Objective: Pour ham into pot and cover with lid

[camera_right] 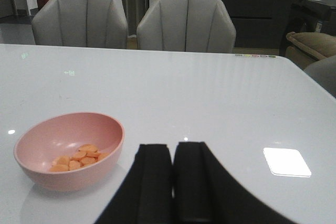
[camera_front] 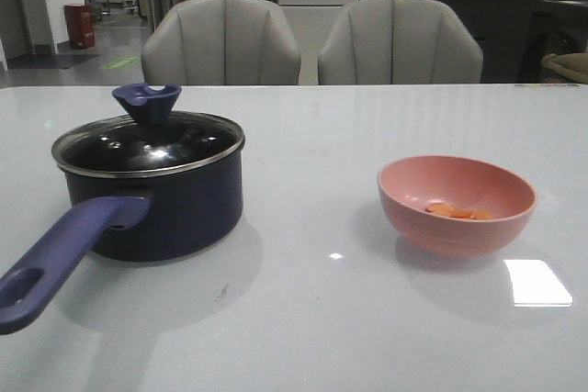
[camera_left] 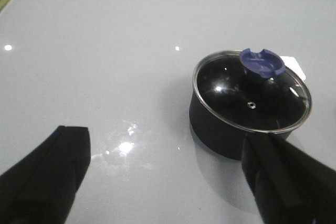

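On the desk, left half: the pot [camera_front: 156, 199] stands upright near the left edge, the lid [camera_front: 148, 141] seated on its rim, knob [camera_front: 146, 101] uppermost.
Pot axis: the long handle [camera_front: 64, 259] runs from the pot wall toward the near-left corner of the desk; its end hole faces up.
Lid state: it closes the pot, so it must come off before anything can be poured in; judged as the first step, not yet begun.
Ham: the ham [camera_right: 77, 158] lies as a small heap of slices in the bottom of the pink bowl [camera_front: 457, 204], which stands upright on the right half of the desk, well apart from the pot.
Placement logic: pot on the left arm's side, bowl on the right arm's side; this probably assigns the lid to the left arm and the pour to the right.
Left gripper [camera_left: 168, 182]: fingers spread wide, holding nothing, raised above the desk with the pot ahead of it.
Right gripper [camera_right: 172, 182]: fingers pressed together, holding nothing, raised above the desk with the bowl ahead of it and to its left.
Progress: no part of the task is complete.
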Robot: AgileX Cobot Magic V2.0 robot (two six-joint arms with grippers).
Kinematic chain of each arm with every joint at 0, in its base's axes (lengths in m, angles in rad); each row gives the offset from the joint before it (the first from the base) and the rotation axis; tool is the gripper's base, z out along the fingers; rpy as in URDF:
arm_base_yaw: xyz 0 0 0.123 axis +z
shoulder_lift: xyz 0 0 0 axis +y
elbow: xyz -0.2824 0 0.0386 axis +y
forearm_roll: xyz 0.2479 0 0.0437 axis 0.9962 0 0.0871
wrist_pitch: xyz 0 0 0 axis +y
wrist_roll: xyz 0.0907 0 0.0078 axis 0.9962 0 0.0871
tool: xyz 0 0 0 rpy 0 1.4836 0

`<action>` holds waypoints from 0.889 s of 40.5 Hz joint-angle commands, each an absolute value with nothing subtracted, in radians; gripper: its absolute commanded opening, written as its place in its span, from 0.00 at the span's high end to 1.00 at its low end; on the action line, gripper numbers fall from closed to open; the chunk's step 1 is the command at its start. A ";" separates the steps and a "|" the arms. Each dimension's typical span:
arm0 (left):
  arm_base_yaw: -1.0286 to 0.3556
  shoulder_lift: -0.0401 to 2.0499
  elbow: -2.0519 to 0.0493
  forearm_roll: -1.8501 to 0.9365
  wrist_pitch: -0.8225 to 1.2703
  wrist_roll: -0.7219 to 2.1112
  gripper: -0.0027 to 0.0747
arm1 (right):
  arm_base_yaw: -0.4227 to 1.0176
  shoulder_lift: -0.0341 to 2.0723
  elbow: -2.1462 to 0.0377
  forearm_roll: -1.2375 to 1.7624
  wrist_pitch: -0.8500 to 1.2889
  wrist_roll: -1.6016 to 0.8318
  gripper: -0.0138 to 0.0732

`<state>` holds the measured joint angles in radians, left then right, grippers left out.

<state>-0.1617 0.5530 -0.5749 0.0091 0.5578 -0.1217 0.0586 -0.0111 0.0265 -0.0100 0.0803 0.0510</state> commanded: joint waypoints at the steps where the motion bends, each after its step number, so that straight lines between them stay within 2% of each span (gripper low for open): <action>1: -0.185 0.692 -0.684 0.000 0.519 -0.126 0.16 | 0.053 -0.029 0.022 -0.020 0.000 0.050 0.67; 18: -0.204 1.209 -1.088 -0.011 0.701 -0.126 0.16 | 0.053 -0.029 0.022 -0.020 0.000 0.050 0.67; 36: -0.420 1.638 -1.478 -0.010 0.873 -0.128 0.16 | 0.053 -0.029 0.022 -0.020 0.000 0.050 0.67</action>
